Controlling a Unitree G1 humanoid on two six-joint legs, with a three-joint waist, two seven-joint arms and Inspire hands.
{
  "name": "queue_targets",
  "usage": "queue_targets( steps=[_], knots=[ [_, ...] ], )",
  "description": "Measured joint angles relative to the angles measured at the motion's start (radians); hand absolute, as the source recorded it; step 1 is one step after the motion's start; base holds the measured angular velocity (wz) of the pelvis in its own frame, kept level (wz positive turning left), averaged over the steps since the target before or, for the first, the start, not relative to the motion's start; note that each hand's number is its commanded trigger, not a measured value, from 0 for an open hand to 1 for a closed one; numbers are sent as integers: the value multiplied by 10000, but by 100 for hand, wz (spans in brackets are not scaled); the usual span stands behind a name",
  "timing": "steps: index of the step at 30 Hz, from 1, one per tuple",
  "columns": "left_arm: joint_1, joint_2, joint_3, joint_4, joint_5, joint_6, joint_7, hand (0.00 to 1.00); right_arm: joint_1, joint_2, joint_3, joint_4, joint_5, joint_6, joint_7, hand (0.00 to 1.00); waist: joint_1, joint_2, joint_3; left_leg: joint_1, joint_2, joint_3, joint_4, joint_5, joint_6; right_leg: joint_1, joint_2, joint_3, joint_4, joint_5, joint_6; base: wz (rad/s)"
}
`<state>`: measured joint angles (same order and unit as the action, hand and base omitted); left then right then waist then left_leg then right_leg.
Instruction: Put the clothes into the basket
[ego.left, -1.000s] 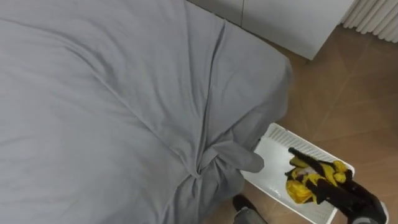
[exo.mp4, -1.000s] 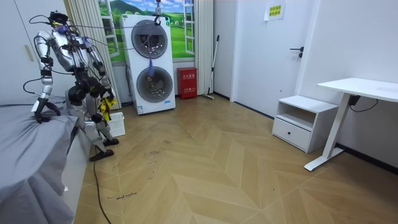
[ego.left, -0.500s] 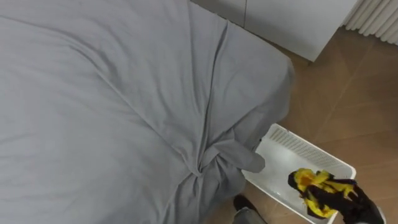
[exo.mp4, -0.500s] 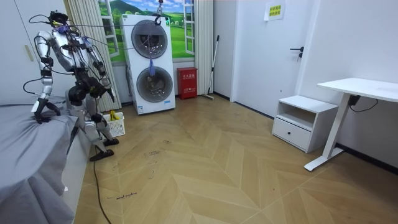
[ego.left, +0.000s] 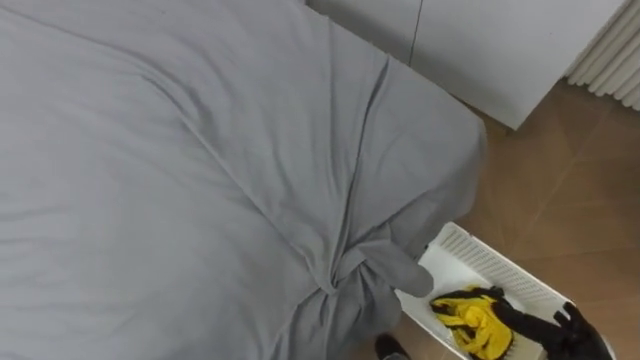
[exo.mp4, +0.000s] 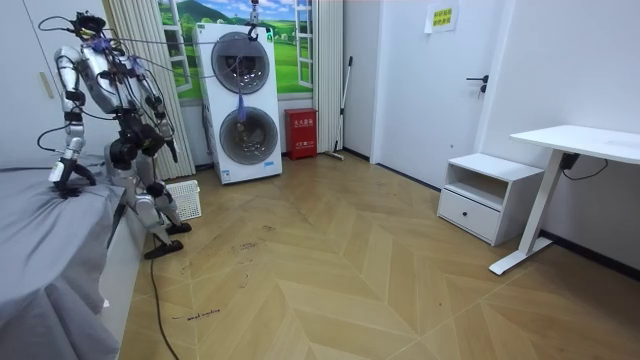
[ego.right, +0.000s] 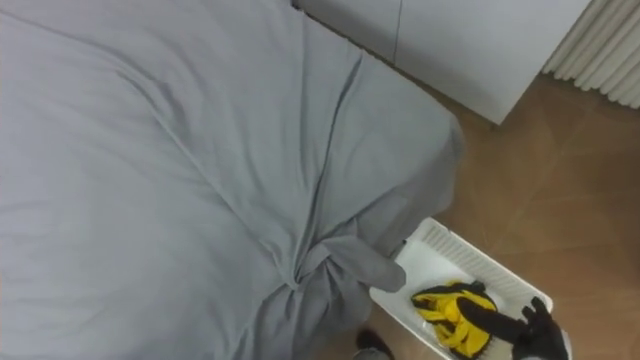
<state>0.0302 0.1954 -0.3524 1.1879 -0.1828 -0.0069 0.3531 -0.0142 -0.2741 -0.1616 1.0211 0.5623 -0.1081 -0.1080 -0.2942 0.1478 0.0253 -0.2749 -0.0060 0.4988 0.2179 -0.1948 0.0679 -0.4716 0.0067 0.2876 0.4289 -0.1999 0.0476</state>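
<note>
right robot hand (ego.right: 537, 322), lower right, open and empty; grey bed (ego.right: 150, 150) sheet droops over the white basket (ego.right: 452, 242) left corner; yellow-black clothes (ego.right: 448, 306) inside lie long axis left-right.

**Bedroom with a laundry corner**

Floored throughout in pale herringbone wood (exo.mp4: 350, 270). Walled in white, brightly and evenly lit. At the room view's left, a bed (exo.mp4: 50, 250) under a creased grey sheet (ego.left: 180, 150), gathered at the corner and hanging toward the floor. Behind it, a white cupboard (ego.left: 480, 40). Against the far wall, two white front-loading machines (exo.mp4: 242, 105), stacked, with a landscape picture (exo.mp4: 295, 20) behind and pale curtains (exo.mp4: 328, 70) alongside. Next to them a red box (exo.mp4: 300, 133) and a long-handled mop (exo.mp4: 346, 100). Further right a white door (exo.mp4: 440, 80), a low white drawer cabinet (exo.mp4: 482, 195) and a white desk (exo.mp4: 580, 145).
</note>
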Motion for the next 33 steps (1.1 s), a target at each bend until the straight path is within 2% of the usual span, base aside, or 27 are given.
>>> queue_targets(
  steps=[2,4,5,7,10,13,14,15,18,21,23,25,26,30,33],
  knots=[
    [125,42,24,-178,13,-18,-50,0,256,0,-9,1,-1,9,163,0,7,-41,-25,158,0,-162,-5,0,0,272,-42,-142,-112,-16,-5,25],
    [319,43,154,-275,15,-67,-137,0,400,8,-9,76,7,23,344,0,50,-129,-11,498,11,-261,-123,2,-5,712,-68,-279,-320,-7,-18,21],
    [369,40,199,-288,29,-79,-186,0,507,16,-9,254,2,34,402,0,23,-181,-38,722,17,-428,-168,4,-12,1070,-122,-492,-503,2,-36,26],
    [472,39,357,-288,288,-125,-253,0,657,79,-35,605,3,138,508,0,42,-323,-93,1059,79,-616,-265,4,-24,1535,-139,-636,-724,-8,-54,31],
    [632,91,477,-320,591,-212,-305,0,837,336,-91,786,-16,268,695,0,61,-539,-201,1429,81,-954,-368,10,-41,2198,-211,-1005,-1165,47,-90,31],
    [737,92,775,-425,773,-230,-414,0,1211,505,-99,1047,-47,465,912,0,298,-745,-272,1939,81,-1216,-524,14,-67,2910,-246,-1272,-1640,113,-111,27],
    [799,106,855,-501,788,-232,-434,0,1322,601,-91,1085,-9,485,980,0,471,-853,-257,2188,79,-1275,-598,11,-92,3212,-248,-1322,-1781,118,-120,12],
    [883,107,893,-525,787,-242,-435,0,1340,646,-78,1099,-3,519,1004,0,537,-897,-275,2265,79,-1316,-618,4,-104,3367,-262,-1398,-1844,119,-121,28],
    [1163,106,1292,-942,1014,-301,-425,0,1433,864,-65,1468,-126,680,1078,0,583,-1119,-274,2545,42,-1704,-692,11,-121,3928,-349,-1847,-2207,130,-143,40],
    [1166,-66,1665,-1077,1482,-453,-371,0,1519,999,360,1863,-230,902,1132,0,1099,-1316,-291,2836,-69,-2060,-757,13,-123,4459,-430,-2205,-2449,139,-156,29],
    [1152,-167,1935,-1079,1625,-555,-328,0,1538,1164,652,1895,-228,966,1158,0,1303,-1432,-295,2897,-82,-2262,-779,14,-125,4698,-459,-2406,-2573,137,-155,29],
    [1149,-258,2165,-1090,1775,-723,-301,0,1515,1307,809,1987,-259,1112,1265,0,1474,-1537,-268,2974,-107,-2407,-780,16,-128,4878,-482,-2565,-2641,136,-153,27],
    [1142,-330,2292,-1097,1777,-804,-305,0,1499,1354,847,2000,-401,1182,1368,0,1609,-1573,-280,3049,-159,-2515,-784,16,-128,4971,-510,-2674,-2740,135,-152,32],
    [1151,-531,2553,-1107,1802,-1038,-315,0,1159,1411,1120,2317,-835,1228,1461,0,1753,-1643,-286,3205,-241,-2938,-810,16,-119,5303,-596,-3121,-2812,107,-114,28],
    [1117,-654,2822,-1190,2204,-1205,-307,0,928,1444,1426,2525,-1360,1253,1480,0,2113,-1774,-311,3182,-255,-3139,-795,17,-119,5437,-607,-3482,-2777,108,-115,17]
  ],
)
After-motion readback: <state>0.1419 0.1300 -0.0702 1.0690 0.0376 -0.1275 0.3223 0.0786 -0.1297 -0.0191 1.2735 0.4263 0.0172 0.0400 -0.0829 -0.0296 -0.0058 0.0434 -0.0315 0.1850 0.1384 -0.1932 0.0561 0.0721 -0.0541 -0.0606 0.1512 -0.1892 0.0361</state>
